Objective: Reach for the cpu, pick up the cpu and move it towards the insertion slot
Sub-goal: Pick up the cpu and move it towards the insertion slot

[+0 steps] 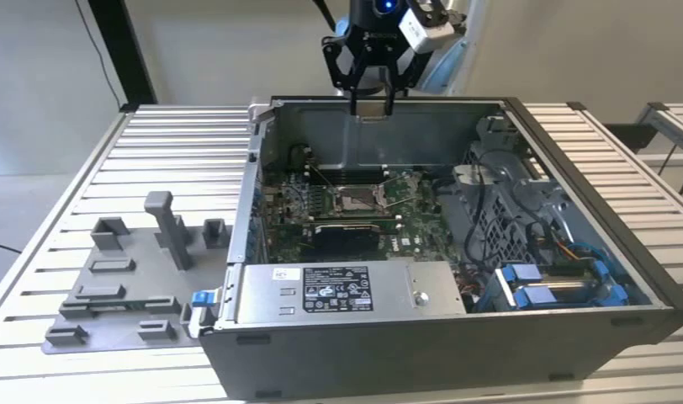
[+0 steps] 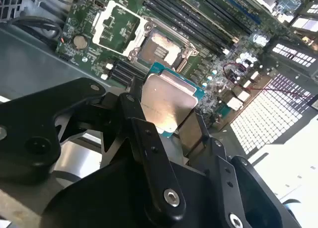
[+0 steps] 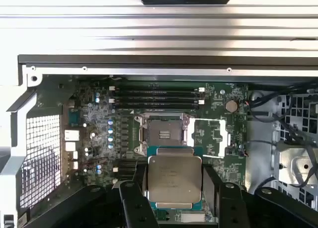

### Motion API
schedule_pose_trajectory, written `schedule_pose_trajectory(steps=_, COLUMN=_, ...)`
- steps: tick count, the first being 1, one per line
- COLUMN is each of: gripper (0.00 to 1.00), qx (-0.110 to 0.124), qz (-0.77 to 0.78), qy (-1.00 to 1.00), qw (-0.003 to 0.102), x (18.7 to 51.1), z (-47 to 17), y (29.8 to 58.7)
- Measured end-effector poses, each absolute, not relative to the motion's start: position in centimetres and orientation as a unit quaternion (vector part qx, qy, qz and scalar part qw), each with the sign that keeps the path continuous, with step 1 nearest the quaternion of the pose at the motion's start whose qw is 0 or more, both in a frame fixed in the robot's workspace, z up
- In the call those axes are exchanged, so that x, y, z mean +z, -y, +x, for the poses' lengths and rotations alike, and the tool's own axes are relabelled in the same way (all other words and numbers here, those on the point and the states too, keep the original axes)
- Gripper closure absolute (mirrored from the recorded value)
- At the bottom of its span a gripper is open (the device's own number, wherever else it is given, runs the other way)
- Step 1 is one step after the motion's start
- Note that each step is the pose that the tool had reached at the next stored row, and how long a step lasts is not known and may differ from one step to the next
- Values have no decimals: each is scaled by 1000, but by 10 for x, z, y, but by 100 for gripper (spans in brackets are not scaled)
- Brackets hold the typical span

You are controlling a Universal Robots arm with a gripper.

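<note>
hand (image 3: pixel 175 188) clasping cpu (image 3: pixel 175 181), print unreadable

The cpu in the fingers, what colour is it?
Silvery top with a teal edge, clearest in the first wrist view: cpu.

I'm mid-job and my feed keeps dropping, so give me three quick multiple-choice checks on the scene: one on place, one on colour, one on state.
1. Where is the gripper in the exterior view?
A. Over the grey fixture plate
B. Above the open case's far wall
C. Down at the power supply

2. What colour is the cpu face toward the wrist cameras?
A. Silvery
B. Black
C. Red

3. What state is the slot in?
A. Holding a chip
B. Open with nothing seated in it
C. Under a cooler

Key: 1 B, it hangs over the case rim; 2 A, the metal face shines in both wrist views; 3 B, its bare centre shows while the fingers clamp the cpu.
</note>
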State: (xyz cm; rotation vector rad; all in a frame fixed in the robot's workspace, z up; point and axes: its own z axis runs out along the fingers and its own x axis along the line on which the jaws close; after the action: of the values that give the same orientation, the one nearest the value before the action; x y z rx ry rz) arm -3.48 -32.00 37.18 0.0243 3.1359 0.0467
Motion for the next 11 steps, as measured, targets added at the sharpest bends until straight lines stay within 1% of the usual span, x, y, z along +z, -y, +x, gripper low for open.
schedule_pose_trajectory(steps=6, gripper=100, qx=15, qz=8, qy=-1000, qw=3, x=367, z=-37, y=309)
schedule_pose_trajectory(steps=11, gripper=100, qx=15, qz=8, qy=-1000, qw=3, x=367, z=-37, y=307)
